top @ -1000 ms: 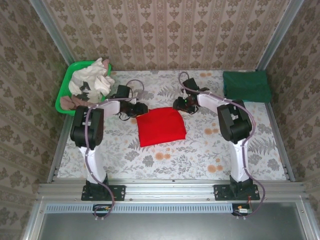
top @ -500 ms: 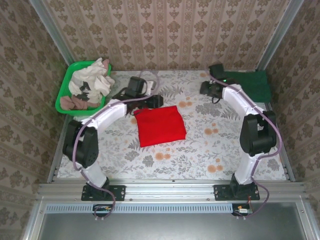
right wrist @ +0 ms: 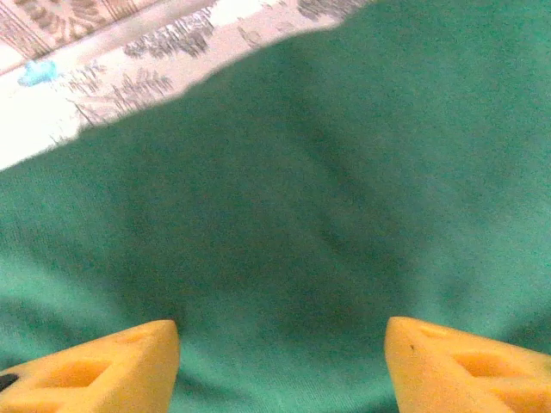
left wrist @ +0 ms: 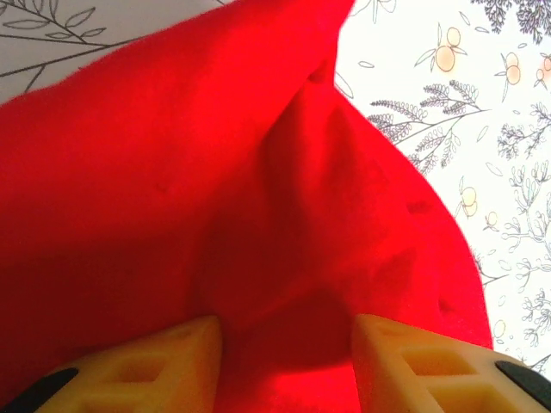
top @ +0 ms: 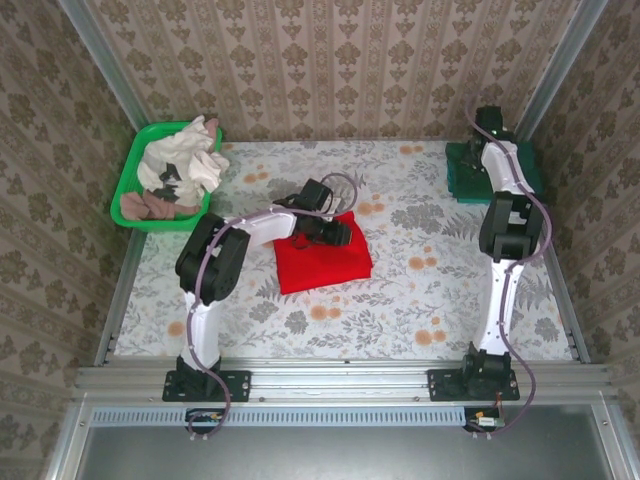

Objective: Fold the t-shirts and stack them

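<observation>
From above, both arms are somewhere other than where they were a second ago. The left arm (top: 250, 225), then working at the left edge of the red t-shirt (top: 320, 268), is now reaching across that shirt's far edge, with its tip lying over the far right corner. The right arm (top: 510, 225), then at that same corner, is now stretching well off to the far right of the red t-shirt, its elbow raised and its forearm running out over the green t-shirt (top: 460, 185). The red t-shirt is lying folded on the table (top: 420, 300) in about the same spot. So the folding looks finished, and the stacking is probably beginning. A green basket (top: 125, 205) of more clothes is sitting far left of the red t-shirt.

In the left wrist view, the left fingers (left wrist: 164, 361) are standing about half apart, with red cloth humping up between them into a ridge. Whether they are pinching it or only pressing on it cannot be told. Printed table is showing just past the red t-shirt's edge.

In the right wrist view, the right fingers (right wrist: 103, 361) are spreading wide over green cloth — nothing is caught between them.
</observation>
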Robot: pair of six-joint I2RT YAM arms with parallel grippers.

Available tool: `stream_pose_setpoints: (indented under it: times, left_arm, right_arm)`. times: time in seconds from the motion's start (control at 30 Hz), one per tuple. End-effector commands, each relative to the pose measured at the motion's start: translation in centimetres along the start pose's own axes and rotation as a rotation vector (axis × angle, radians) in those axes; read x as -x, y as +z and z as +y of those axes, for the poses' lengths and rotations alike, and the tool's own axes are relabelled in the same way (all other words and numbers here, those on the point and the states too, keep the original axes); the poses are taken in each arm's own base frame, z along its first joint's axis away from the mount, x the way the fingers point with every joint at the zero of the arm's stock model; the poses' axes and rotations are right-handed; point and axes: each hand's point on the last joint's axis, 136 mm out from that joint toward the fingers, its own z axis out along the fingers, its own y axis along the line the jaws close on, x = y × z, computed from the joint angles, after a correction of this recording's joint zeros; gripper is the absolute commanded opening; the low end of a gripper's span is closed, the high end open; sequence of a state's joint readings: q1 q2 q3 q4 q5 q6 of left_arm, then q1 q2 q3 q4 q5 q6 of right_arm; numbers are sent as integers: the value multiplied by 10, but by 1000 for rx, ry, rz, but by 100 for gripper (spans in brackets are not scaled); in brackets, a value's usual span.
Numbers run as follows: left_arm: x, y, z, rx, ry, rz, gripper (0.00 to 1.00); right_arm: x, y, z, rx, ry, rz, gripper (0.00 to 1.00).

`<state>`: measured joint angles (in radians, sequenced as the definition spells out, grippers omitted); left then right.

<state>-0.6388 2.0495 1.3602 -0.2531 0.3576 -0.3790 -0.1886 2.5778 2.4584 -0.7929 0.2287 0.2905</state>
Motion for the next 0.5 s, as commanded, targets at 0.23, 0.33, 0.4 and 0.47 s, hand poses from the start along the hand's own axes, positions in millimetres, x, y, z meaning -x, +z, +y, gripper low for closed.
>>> stream_pose_setpoints:
  times: [0.23, 0.33, 0.4, 0.47]
  left_arm:
    - [-54, -41, 63, 121, -97, 81, 46]
    - [-58, -50, 74, 131, -117, 72, 46]
    - [-59, -52, 79, 130, -129, 67, 46]
    - [-61, -52, 82, 125, -136, 68, 46]
  right_arm:
    - [-102, 13, 37, 179, 13, 388, 67]
    - [-125, 0, 56, 229, 12, 419, 67]
    - [-141, -11, 69, 259, 16, 438, 67]
    - [-156, -23, 81, 277, 21, 449, 67]
